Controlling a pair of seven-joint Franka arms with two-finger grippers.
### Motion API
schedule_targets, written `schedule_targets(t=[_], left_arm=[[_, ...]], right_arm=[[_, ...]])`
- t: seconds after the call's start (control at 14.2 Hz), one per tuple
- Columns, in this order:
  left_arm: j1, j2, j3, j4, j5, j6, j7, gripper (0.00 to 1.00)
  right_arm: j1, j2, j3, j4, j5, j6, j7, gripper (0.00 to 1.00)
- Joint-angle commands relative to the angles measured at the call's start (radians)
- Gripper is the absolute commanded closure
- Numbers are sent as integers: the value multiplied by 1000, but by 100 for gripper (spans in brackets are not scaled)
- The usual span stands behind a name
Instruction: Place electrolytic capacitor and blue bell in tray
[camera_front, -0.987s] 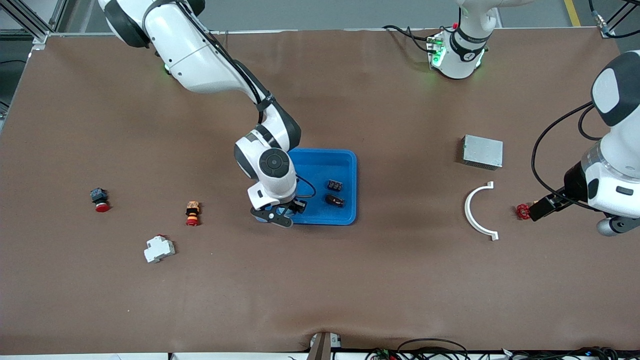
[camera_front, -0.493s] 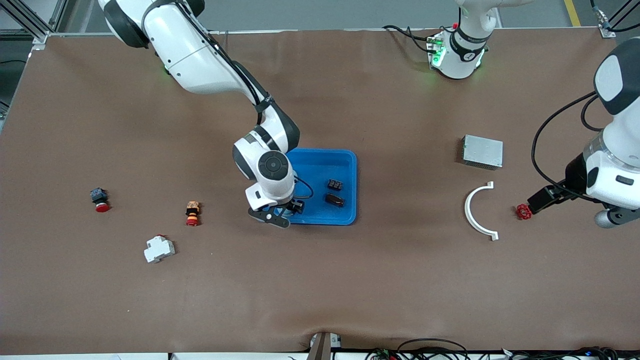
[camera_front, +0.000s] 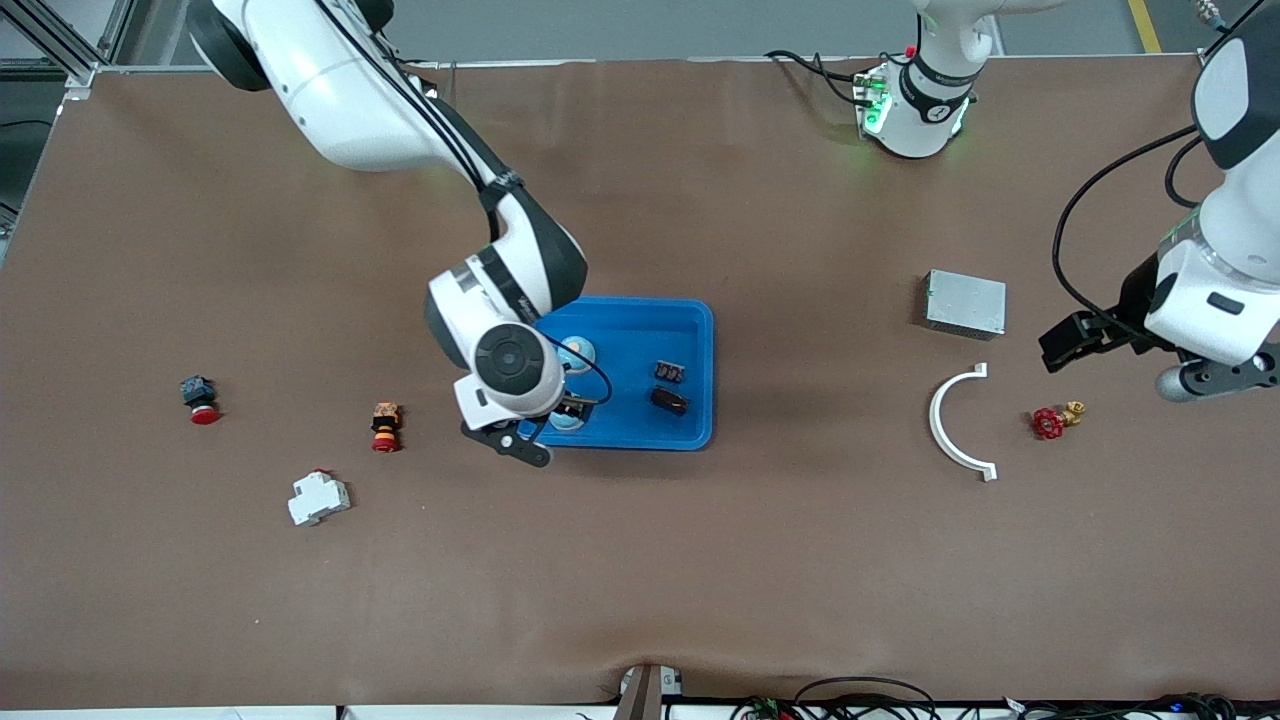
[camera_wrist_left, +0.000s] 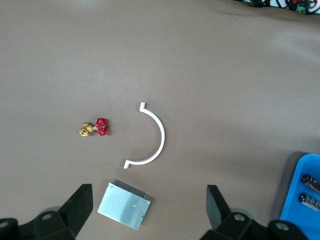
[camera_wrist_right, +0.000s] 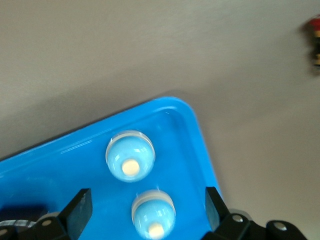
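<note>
The blue tray (camera_front: 690, 330) lies mid-table. Two blue bells lie in it at the right arm's end: one (camera_front: 577, 352) farther from the front camera, one (camera_front: 565, 420) nearer. A dark cylindrical capacitor (camera_front: 670, 402) and a small black block (camera_front: 670, 372) lie in the tray's other half. My right gripper (camera_front: 545, 425) hangs open just above the bells. In the right wrist view the farther bell (camera_wrist_right: 153, 216) sits between the wide-apart fingers (camera_wrist_right: 80, 210) and the other bell (camera_wrist_right: 130, 156) lies beside it. My left gripper (camera_front: 1060, 345) is open and empty, up in the air.
A grey metal box (camera_front: 965, 303), a white curved piece (camera_front: 988, 470) and a red valve (camera_front: 1047, 423) lie toward the left arm's end. In the left wrist view the box (camera_wrist_left: 123, 205) shows below the left gripper (camera_wrist_left: 150, 207). Two push buttons (camera_front: 200, 398) (camera_front: 385, 425) and a white breaker (camera_front: 318, 497) lie toward the right arm's end.
My right gripper has risen and opened fully, leaving both bells showing in the tray. My left gripper has drawn up and away from the red valve, toward the grey box.
</note>
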Motion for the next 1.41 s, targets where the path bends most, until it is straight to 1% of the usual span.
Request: schedule_targets(t=[0.0,0.14,0.21,0.28,0.35,0.49,0.56,0.63,0.7,0.85,1.06,1.13,1.27,1.34], left_arm=[[6,-58,-1,-26,-15,-35,79,0],[-10,-84,16,-27,-17,-82,121,0],[-39,-112,39,-50,-17,-96,138,0],[-82,-157,82,-111,-18,-84,138,0],[-105,-199,100,-157,-24,-75,138,0],[-126,-267,114,-223,-31,-78,164,0],[-152,-285,145,-239,-34,-81,166,0],[-183,-305,171,-248,-43,-89,166,0],[-188,-311,191,-254,-70,-92,167,0],[-172,-301,199,-245,-132,-92,202,0],[-166,-296,203,-225,-127,-93,216,0],[-166,-291,203,-225,-123,-92,215,0],[-171,-284,196,-228,-97,-93,206,0],[-172,-285,196,-228,-83,-98,207,0]], right_arm=[[-98,-43,28,67,26,-149,-101,0],[-183,-129,14,62,26,-221,-401,0],[-235,-158,14,61,19,-253,-521,0],[-270,-186,11,61,5,-273,-618,0],[-290,-210,11,59,-38,-275,-684,0],[-291,-255,12,58,-208,-278,-751,0],[-297,-275,12,58,-255,-277,-756,0],[-324,-290,12,59,-256,-272,-756,0],[-370,-292,18,64,-259,-274,-757,0],[-421,-319,24,67,-250,-264,-836,0],[-442,-380,20,67,-230,-270,-860,0],[-471,-391,20,67,-198,-269,-866,0],[-536,-405,18,65,-103,-266,-951,0],[-566,-408,17,65,-75,-266,-969,0]])
